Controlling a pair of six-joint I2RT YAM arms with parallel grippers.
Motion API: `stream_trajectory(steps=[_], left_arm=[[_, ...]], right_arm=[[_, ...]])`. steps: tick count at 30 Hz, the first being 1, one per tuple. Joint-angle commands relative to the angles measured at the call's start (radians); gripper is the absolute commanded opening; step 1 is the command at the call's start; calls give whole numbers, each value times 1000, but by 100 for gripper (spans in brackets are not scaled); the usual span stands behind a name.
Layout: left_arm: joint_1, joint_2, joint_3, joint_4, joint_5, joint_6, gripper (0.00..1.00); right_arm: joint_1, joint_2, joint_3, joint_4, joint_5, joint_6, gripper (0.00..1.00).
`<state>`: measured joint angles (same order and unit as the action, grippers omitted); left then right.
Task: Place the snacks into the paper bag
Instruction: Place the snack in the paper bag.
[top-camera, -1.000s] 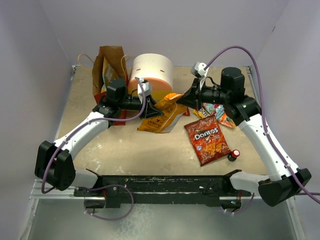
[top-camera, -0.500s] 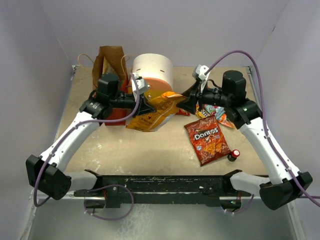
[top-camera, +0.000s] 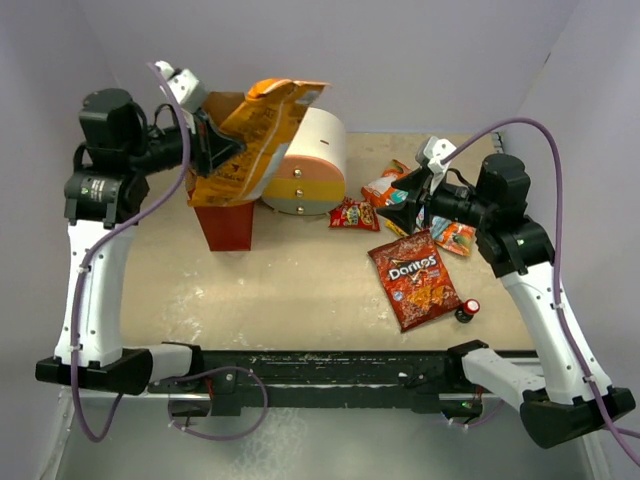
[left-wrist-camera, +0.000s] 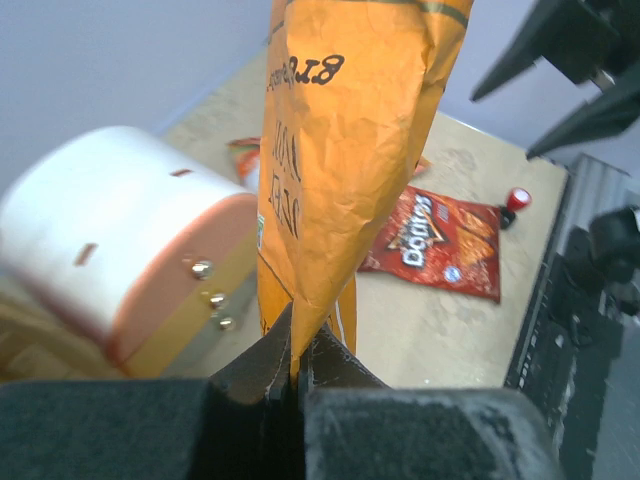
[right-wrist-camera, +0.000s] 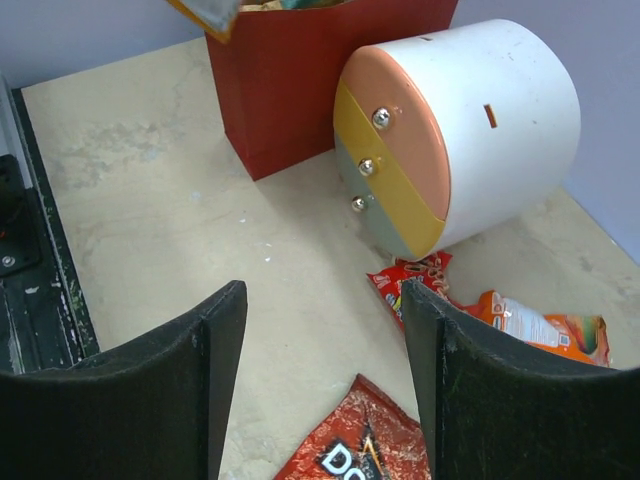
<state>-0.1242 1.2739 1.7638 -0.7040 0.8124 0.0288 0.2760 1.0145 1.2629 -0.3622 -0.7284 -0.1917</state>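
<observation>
My left gripper (top-camera: 207, 152) is raised high and shut on the bottom edge of a large orange chip bag (top-camera: 256, 138), which hangs tilted over the paper bag (top-camera: 226, 222); only the paper bag's red lower half shows below it. In the left wrist view the orange chip bag (left-wrist-camera: 340, 150) rises from the pinched jaws of that gripper (left-wrist-camera: 297, 365). My right gripper (top-camera: 402, 205) is open and empty, high over the table. A red Doritos bag (top-camera: 414, 281), a small red packet (top-camera: 352, 213), an orange packet (top-camera: 385, 186) and teal-orange packets (top-camera: 453, 236) lie on the table.
The round cream-orange-yellow drawer unit (top-camera: 310, 160) lies right beside the paper bag. A small dark bottle with a red cap (top-camera: 467, 309) stands by the Doritos bag's near corner. In the right wrist view the drawer unit (right-wrist-camera: 470, 130) and the red bag wall (right-wrist-camera: 300, 70) lie ahead.
The left arm has swung up and to the left, lifting the orange chip bag to above the paper bag. The right gripper opened, let go of it and drew back right.
</observation>
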Motion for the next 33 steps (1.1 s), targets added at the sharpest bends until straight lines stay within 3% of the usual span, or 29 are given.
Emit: stream_trajectory(steps=[1,12,20,33], left_arm=[[87,36,149,-90,-77,-105,0],[284,248,420,-209,-85,-163,0],[314,405,553,-263,-107,-182,0],[314,455,474,-282,-144,-229,0]], right_arm=[[-16,1,-4,24,4,-7,66],[-20,-11,-15,29,-19,5,69],[-20,-10,-22,35,-34,8,70],[-20,-9,-34,40,-43,11,71]])
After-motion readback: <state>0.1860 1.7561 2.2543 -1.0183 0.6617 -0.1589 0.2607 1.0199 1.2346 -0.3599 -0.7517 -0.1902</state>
